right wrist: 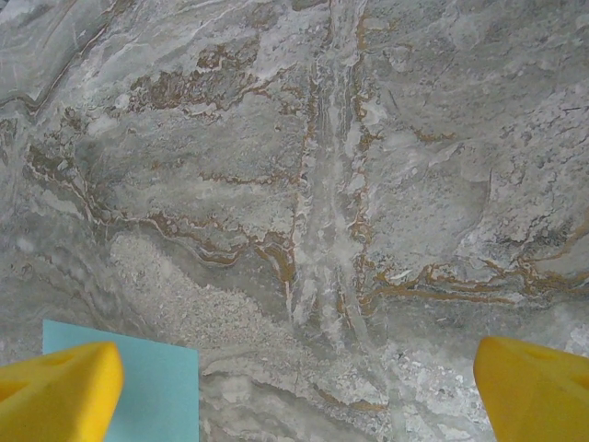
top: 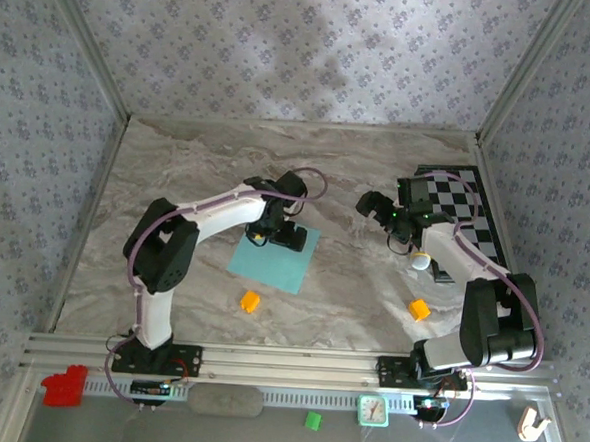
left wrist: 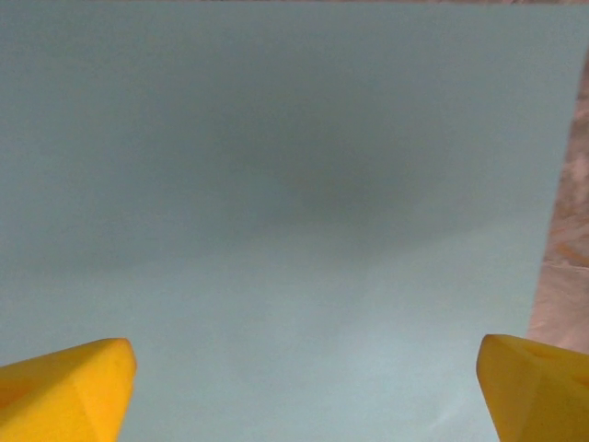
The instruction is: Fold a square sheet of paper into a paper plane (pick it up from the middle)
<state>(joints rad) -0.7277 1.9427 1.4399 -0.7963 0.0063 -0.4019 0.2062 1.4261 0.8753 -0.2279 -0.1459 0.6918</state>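
Though plain, teal paper [top: 267,264] beneath left fingers [left wrist: 64,391]

Right tool [right wrist: 296,391] spread wide above marble table [right wrist: 322,184]; teal paper [right wrist: 158,387] corner bottom-left

The left arm [top: 215,211] reaches over the square sheet of paper [top: 277,270] from 9 o'clock; bare tabletop [top: 199,155] lies open toward 12. One orange cube [top: 250,300] sits near its 6 o'clock edge, another cube [top: 419,309] at 4, the checkered board [top: 461,206] at 2.
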